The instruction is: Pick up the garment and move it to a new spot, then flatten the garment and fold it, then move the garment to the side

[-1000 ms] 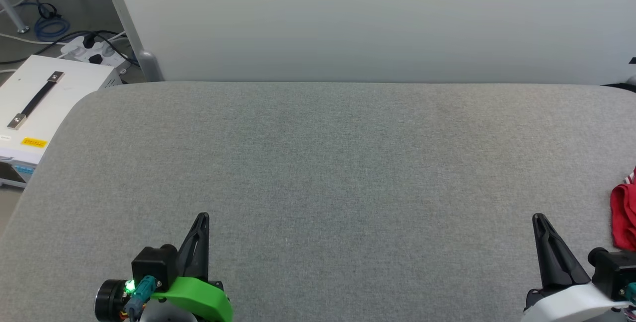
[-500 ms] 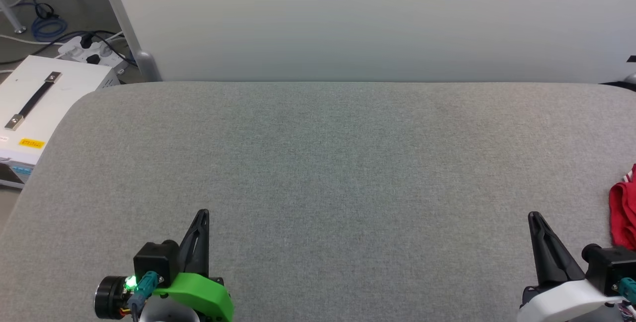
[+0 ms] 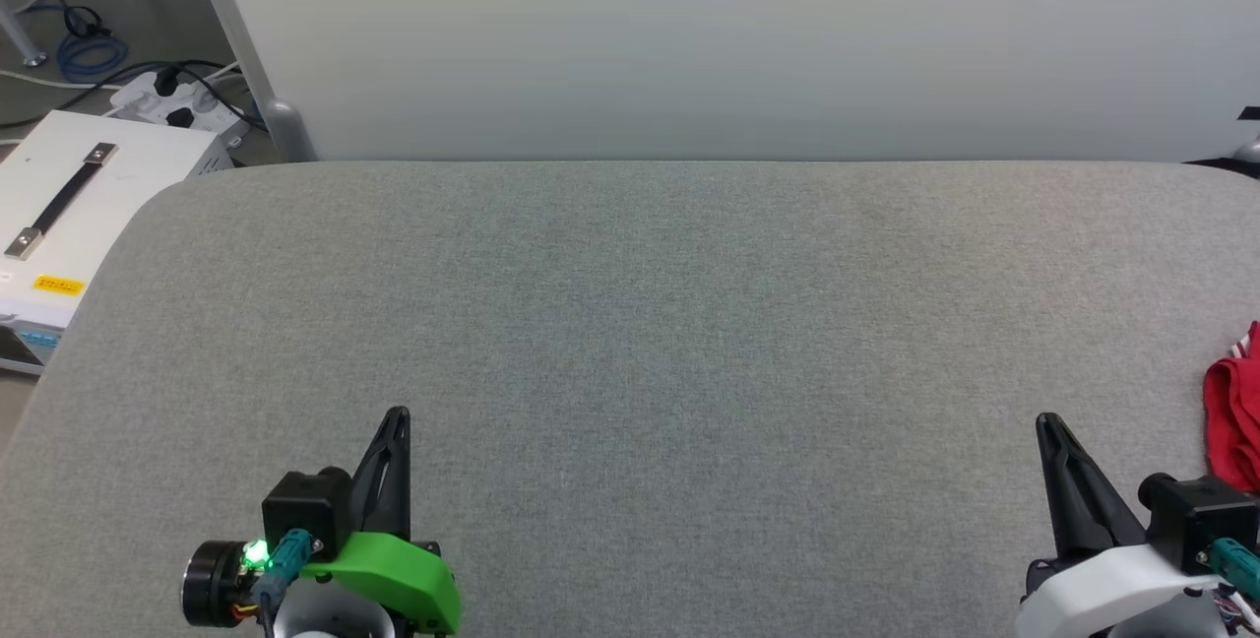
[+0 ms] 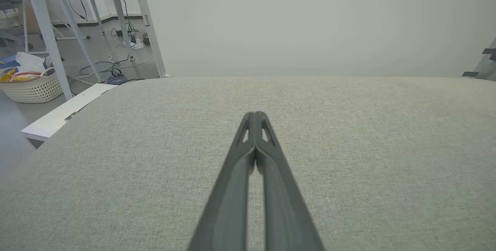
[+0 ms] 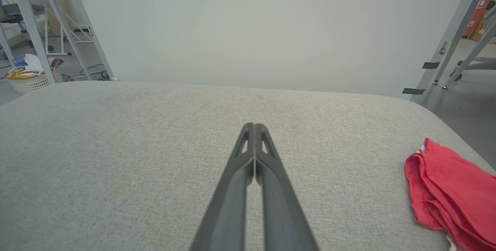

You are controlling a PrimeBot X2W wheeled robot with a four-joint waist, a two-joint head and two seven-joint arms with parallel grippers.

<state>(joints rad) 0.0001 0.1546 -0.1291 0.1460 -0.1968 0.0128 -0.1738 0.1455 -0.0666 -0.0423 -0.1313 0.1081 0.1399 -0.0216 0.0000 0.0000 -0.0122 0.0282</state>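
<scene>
The garment [image 3: 1232, 416] is a folded red bundle at the right edge of the grey padded table [image 3: 650, 323]; the right wrist view shows the garment [image 5: 449, 193] at its lower right. My right gripper [image 3: 1043, 421] hovers near the table's front right, shut and empty, a short way left of the garment. In its own view the right gripper [image 5: 254, 126] has both fingers pressed together. My left gripper [image 3: 397, 414] sits at the front left, also shut on nothing, its tips meeting in the left wrist view [image 4: 255, 114].
A pale wall panel [image 3: 728, 37] stands behind the table. A white case with a black handle [image 3: 69, 215] rests on the floor at the left, with cables and a power strip [image 3: 167, 96] behind it. A white basket [image 4: 31, 86] stands farther left.
The whole head picture has drifted slightly left and up, so the camera has turned a little right. Both grippers stay shut and the garment lies where it was.
</scene>
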